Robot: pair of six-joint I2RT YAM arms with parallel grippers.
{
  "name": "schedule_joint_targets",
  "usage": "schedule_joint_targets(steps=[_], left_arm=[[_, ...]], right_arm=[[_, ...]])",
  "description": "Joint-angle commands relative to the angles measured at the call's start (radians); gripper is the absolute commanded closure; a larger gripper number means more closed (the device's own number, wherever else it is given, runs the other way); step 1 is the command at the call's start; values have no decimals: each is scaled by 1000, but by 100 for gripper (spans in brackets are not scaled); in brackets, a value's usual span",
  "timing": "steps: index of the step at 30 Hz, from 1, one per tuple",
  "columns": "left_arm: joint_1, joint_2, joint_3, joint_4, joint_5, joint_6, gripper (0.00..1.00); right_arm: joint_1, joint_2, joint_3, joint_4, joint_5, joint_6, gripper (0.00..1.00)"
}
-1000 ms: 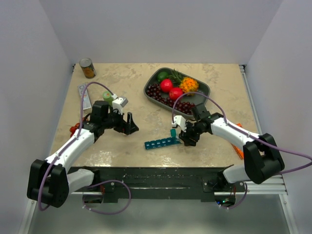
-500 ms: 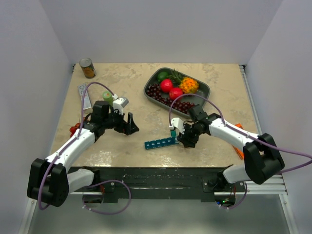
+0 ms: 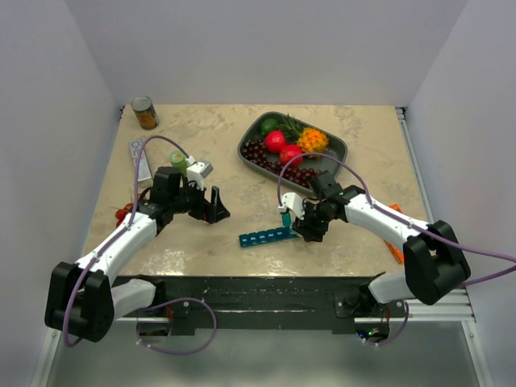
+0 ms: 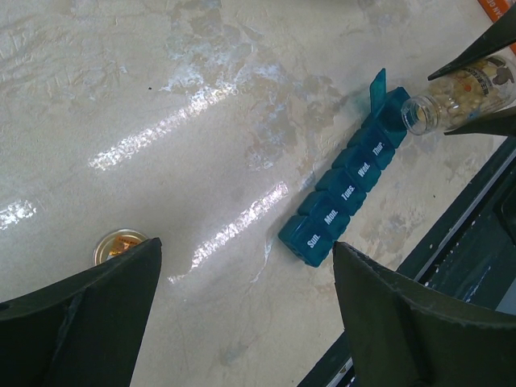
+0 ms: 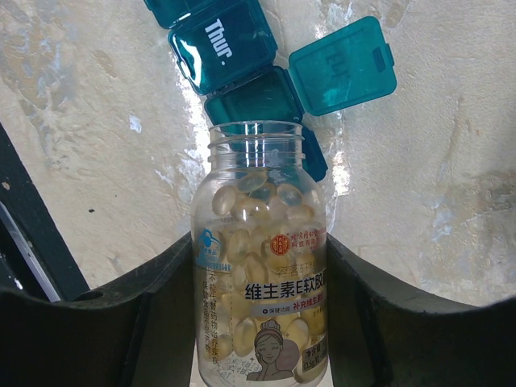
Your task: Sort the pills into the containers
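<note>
And here we see the right hand (image 3: 310, 223) clamped around a small clear bottle (image 5: 258, 149), uncapped, its mouth tipped towards the teal organiser strip (image 4: 347, 196). The pills (image 5: 243, 206) are all inside that bottle, pale yellow capsules piled against the glass, none in the strip that we can see. One lid (image 5: 343, 66) stands flipped up, on the compartment right after the one marked Thur., and the bottle's mouth sits just beside that open cell. The other lids we can read, Sun. through Thur., are down. The strip lies near the front edge of the worktop (image 3: 201, 137). Over on the other side, the left hand (image 3: 212, 206) hangs released, fingers spread wide, grasping nothing, well apart from the strip.
</note>
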Motion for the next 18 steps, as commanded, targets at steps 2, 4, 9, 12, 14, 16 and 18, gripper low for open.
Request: schedule_joint_targets(steps=[2,4,9,12,14,16,18], left_arm=[[-4,-1,19,25,18,23,9],[-5,-1,19,25,18,23,9],[-5,-1,19,25,20,24,9],[-5,-1,19,25,20,23,9],[-5,-1,19,25,21,24,9],[-5,-1,19,24,20,24,9],[-5,-1,19,24,20,23,10]], right_arm=[[16,7,50,-13,29,12,95],[21,12,53,-16,35,13,95],[31,21,63,-22,44,18,95],[37,35,69,-25,59,21,95],[37,41,70,-27,67,25,95],[39,43,72,-27,69,28,95],[41,43,73,-27,70,28,95]])
